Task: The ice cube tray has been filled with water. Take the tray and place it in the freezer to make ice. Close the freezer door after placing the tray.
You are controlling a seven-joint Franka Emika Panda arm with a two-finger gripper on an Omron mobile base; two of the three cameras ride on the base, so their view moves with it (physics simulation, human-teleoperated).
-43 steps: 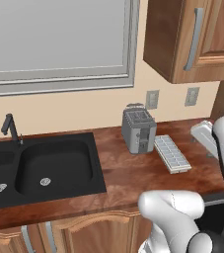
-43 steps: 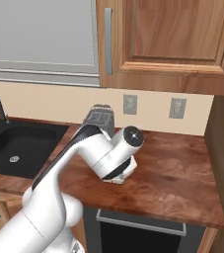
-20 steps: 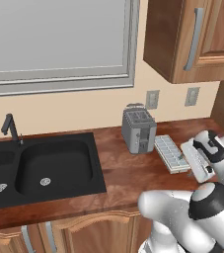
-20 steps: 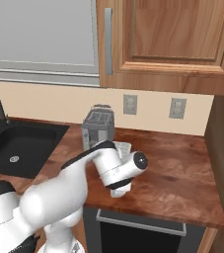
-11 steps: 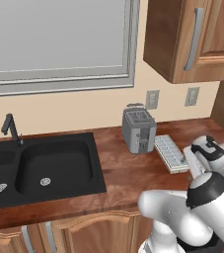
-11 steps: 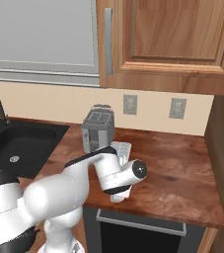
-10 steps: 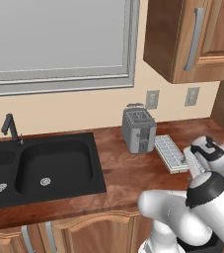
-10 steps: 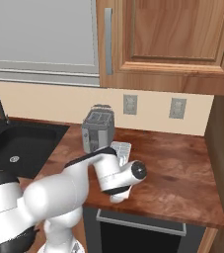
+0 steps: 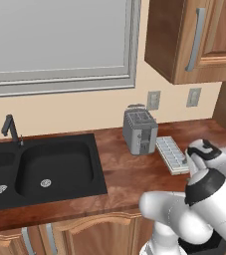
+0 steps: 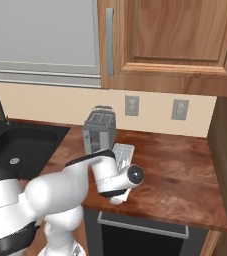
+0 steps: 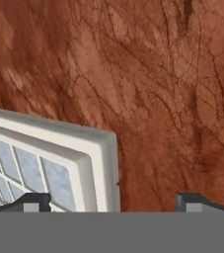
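Note:
The ice cube tray [image 9: 170, 153] is a flat white grid lying on the brown counter just right of the toaster, and it also shows beyond my arm [image 10: 123, 153]. My hand hangs low over the tray's near end. In the hand view my gripper [image 11: 116, 202] is open. A corner of the tray [image 11: 49, 158] lies between the fingertips, with the left tip over its cells and the right tip over bare counter. Nothing is held. The freezer and the freezer door are out of view.
A boxy grey toaster [image 9: 140, 130] stands close to the tray's left. A black double sink [image 9: 40, 167] with a faucet [image 9: 10, 129] lies further left. Wooden wall cabinets [image 10: 170, 40] hang above. An oven front [image 10: 140, 227] sits under the counter edge [image 10: 185, 200].
My arm has folded down from an upright pose at the right, bringing the hand low over the tray's near end. The jaws have stayed open. The tray has not moved.

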